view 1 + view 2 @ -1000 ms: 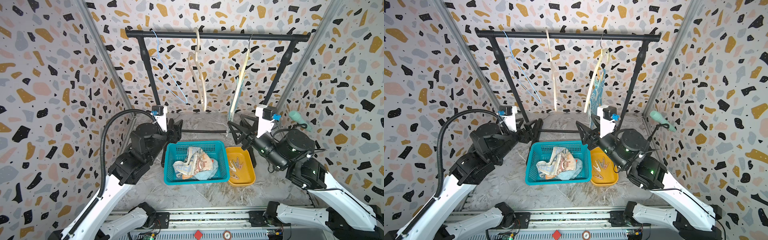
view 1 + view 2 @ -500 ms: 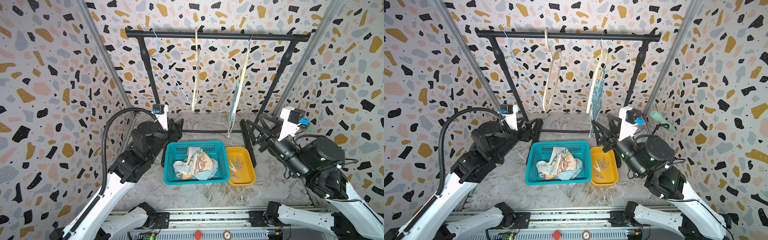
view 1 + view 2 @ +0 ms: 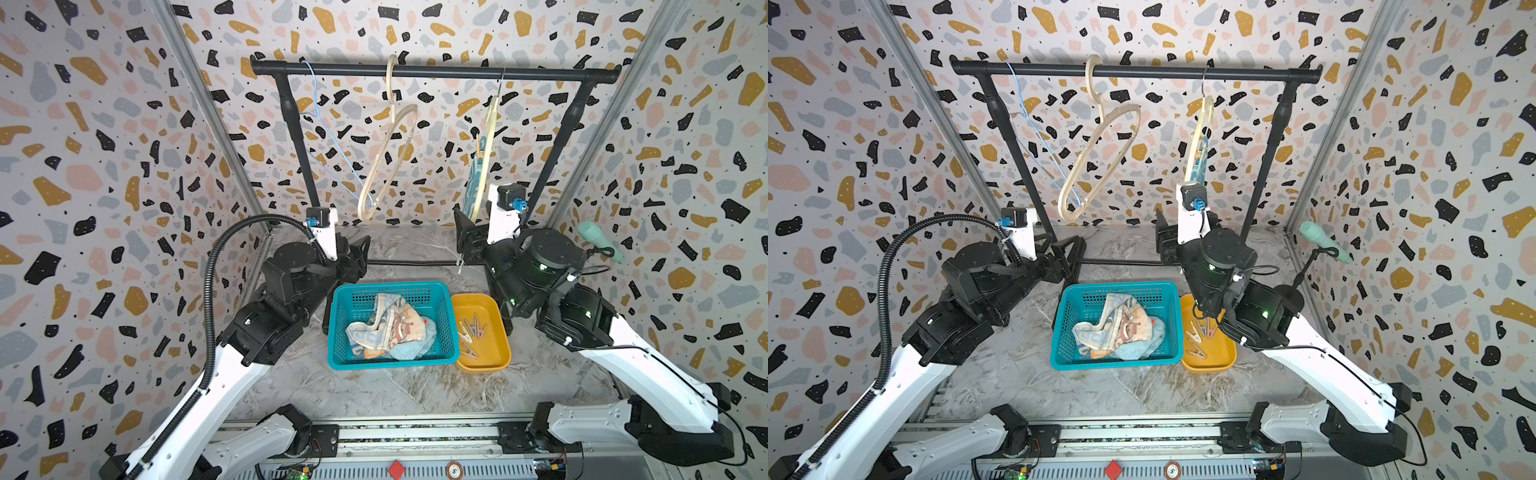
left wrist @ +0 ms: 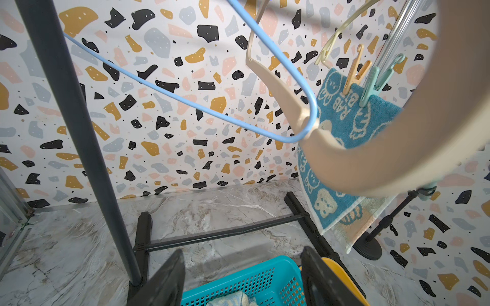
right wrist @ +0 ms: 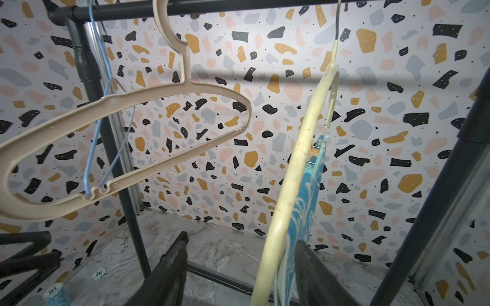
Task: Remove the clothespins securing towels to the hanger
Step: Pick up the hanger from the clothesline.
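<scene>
A peach clothespin [image 4: 352, 74] and a mint clothespin [image 4: 370, 84] pin the teal rabbit towel [image 4: 342, 124] to the pale yellow hanger [image 5: 298, 159]. My right gripper [image 5: 238, 275] has its jaws apart around that hanger's lower end and the towel. My left gripper [image 4: 242, 279], jaws apart, holds nothing near the teal basket [image 3: 390, 286].

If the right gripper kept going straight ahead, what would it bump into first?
Probably the pale yellow hanger with the teal towel pinned to it; its lower end sits between the open jaws of the right gripper.
</scene>
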Robot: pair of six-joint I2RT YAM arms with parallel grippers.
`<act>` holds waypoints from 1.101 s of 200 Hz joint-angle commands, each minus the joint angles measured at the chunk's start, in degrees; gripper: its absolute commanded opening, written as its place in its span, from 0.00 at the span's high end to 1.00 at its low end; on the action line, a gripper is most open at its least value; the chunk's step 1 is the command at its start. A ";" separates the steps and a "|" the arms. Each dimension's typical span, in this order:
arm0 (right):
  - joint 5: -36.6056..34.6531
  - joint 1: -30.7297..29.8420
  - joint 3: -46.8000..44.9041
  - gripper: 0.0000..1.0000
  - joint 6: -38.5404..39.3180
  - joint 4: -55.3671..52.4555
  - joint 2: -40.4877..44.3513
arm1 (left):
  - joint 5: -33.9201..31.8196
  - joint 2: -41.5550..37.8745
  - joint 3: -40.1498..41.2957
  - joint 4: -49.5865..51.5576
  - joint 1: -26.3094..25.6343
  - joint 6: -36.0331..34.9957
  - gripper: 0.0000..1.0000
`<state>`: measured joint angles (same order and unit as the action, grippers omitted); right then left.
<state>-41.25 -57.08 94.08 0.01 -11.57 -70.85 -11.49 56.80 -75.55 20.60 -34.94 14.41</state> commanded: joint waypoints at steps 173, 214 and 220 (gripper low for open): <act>5.50 14.05 5.72 0.57 -2.46 -5.08 -2.49 | 1.53 -0.18 0.05 -2.69 0.31 0.09 0.31; 6.58 15.58 5.81 0.58 -2.69 -5.01 -2.69 | 1.43 -0.14 -0.21 -2.41 0.31 0.12 0.31; 6.67 15.80 5.85 0.61 -2.63 -4.87 -2.67 | 1.38 -0.15 -0.27 -2.42 0.31 0.09 0.31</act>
<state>-35.48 -41.98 97.69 -2.00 -16.27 -73.91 -10.48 56.86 -75.46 20.47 -34.94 14.39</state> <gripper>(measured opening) 0.418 0.693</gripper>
